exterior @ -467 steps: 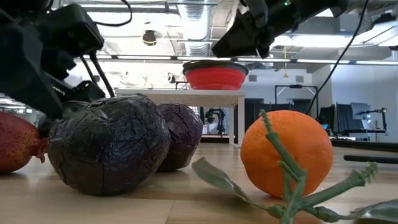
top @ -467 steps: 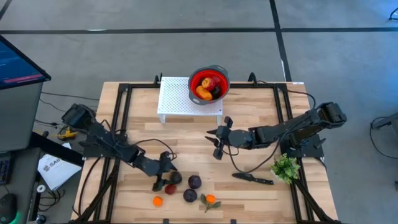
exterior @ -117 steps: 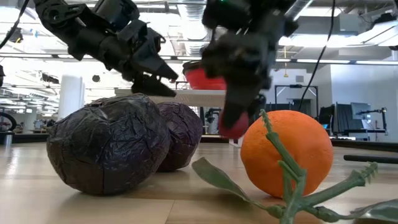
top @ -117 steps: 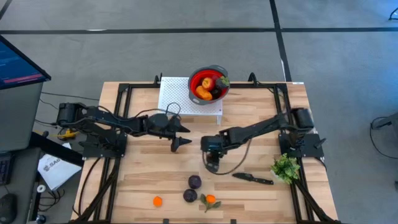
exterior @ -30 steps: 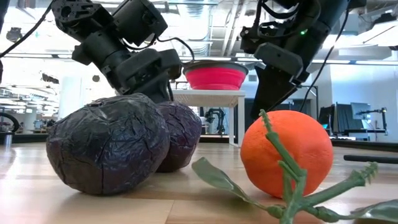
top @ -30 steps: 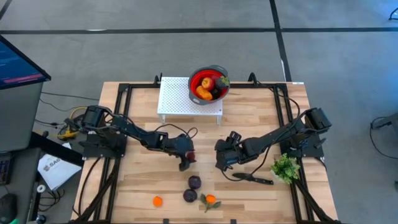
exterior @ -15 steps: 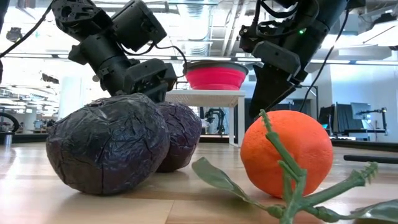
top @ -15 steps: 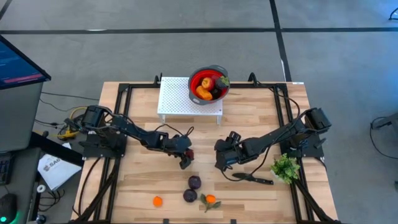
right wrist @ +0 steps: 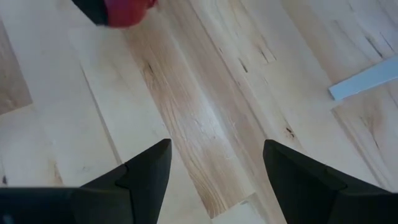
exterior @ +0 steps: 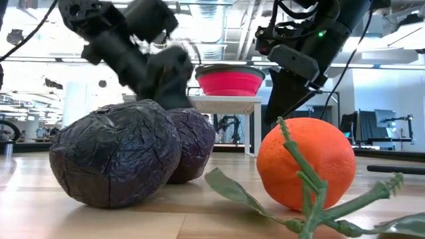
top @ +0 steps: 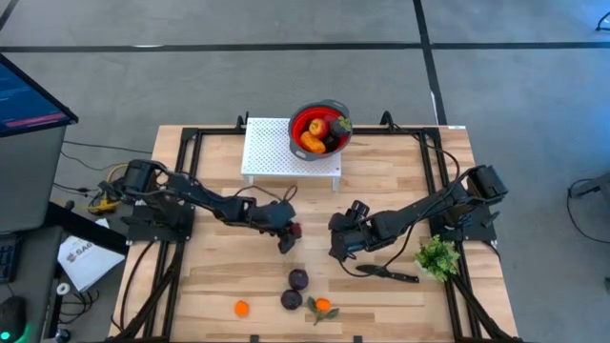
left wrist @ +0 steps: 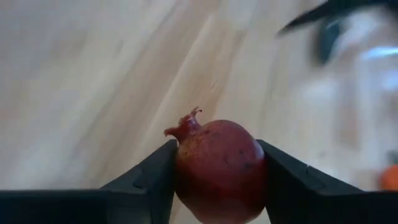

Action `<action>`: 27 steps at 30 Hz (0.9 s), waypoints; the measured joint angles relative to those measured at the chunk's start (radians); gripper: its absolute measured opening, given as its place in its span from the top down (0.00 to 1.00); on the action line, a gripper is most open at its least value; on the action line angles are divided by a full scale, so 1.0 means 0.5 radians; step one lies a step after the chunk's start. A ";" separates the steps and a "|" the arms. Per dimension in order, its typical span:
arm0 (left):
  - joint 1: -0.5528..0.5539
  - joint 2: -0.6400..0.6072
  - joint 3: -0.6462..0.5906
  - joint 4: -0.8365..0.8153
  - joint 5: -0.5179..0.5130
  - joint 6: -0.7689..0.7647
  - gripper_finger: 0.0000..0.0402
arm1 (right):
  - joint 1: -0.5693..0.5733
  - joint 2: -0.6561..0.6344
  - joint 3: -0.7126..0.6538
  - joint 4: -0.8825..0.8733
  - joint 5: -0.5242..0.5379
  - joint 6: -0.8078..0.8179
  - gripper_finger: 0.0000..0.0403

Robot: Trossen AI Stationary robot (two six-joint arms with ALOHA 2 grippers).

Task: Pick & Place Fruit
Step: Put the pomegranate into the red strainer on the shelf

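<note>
My left gripper is near the table's middle, shut on a red fruit with a small crown, which also shows as a red spot in the high view. My right gripper hovers open to its right, with only bare wood between its fingers. Two dark purple fruits, a small orange one and an orange with green leaves rest on the table near its front edge. A red bowl holding more fruit stands on a white rack at the back. My left gripper pinches the red fruit by two opposite sides between its two fingers, with the crown pointing away from the wrist. The fingers slant down toward the table from its left side. The fruit is clear of the wood.
A black knife lies just in front of my right gripper, and a green leafy bunch sits at the right edge. Black frame rails run along both sides. Bare wood lies between the two grippers.
My left gripper has closed in on the red fruit and rolled its wrist somewhat. The gripper and the fruit have shifted slightly toward the table's far edge, and the arm is blurred in the low view. My right arm has moved down and somewhat sideways, and its gripper has opened.
</note>
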 joint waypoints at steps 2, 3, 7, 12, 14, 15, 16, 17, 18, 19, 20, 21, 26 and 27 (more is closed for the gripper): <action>0.000 -0.132 0.000 0.036 -0.010 0.160 0.53 | 0.012 0.000 -0.009 0.003 0.039 0.000 0.38; -0.002 -0.210 0.000 0.084 -0.043 0.260 0.52 | 0.022 0.000 -0.023 0.014 0.067 0.001 0.38; 0.005 -0.560 0.004 0.353 -0.332 0.799 0.51 | 0.049 0.001 -0.086 0.080 0.134 0.017 0.38; 0.245 -0.744 0.146 0.560 -0.413 1.565 0.52 | 0.047 0.002 -0.121 0.230 0.141 0.000 0.38; 0.427 -0.734 0.210 0.553 -0.332 1.629 0.51 | 0.044 0.002 -0.121 0.274 0.142 -0.007 0.38; 0.521 -0.713 0.230 0.562 -0.291 1.670 0.51 | 0.040 0.002 -0.121 0.287 0.142 -0.008 0.38; 0.613 -0.671 0.255 0.614 -0.267 1.697 0.51 | 0.035 0.002 -0.121 0.303 0.142 -0.009 0.38; 0.695 -0.644 0.263 0.643 -0.252 1.724 0.51 | 0.030 0.002 -0.121 0.316 0.142 -0.009 0.38; 0.773 -0.617 0.264 0.658 -0.235 1.733 0.51 | 0.029 0.001 -0.121 0.321 0.141 -0.012 0.38; 0.843 -0.573 0.283 0.712 -0.208 1.735 0.51 | 0.033 0.001 -0.121 0.329 0.141 -0.012 0.38; 0.905 -0.537 0.294 0.752 -0.165 1.736 0.51 | 0.033 0.001 -0.121 0.330 0.141 -0.012 0.38; 0.956 -0.505 0.295 0.788 -0.130 1.736 0.51 | 0.033 0.001 -0.121 0.330 0.141 -0.012 0.38; 1.084 -0.304 0.328 0.926 -0.065 1.739 0.51 | 0.025 0.001 -0.121 0.339 0.139 -0.013 0.38; 1.089 -0.263 0.349 0.943 -0.065 1.741 0.51 | 0.020 0.001 -0.121 0.340 0.139 -0.013 0.38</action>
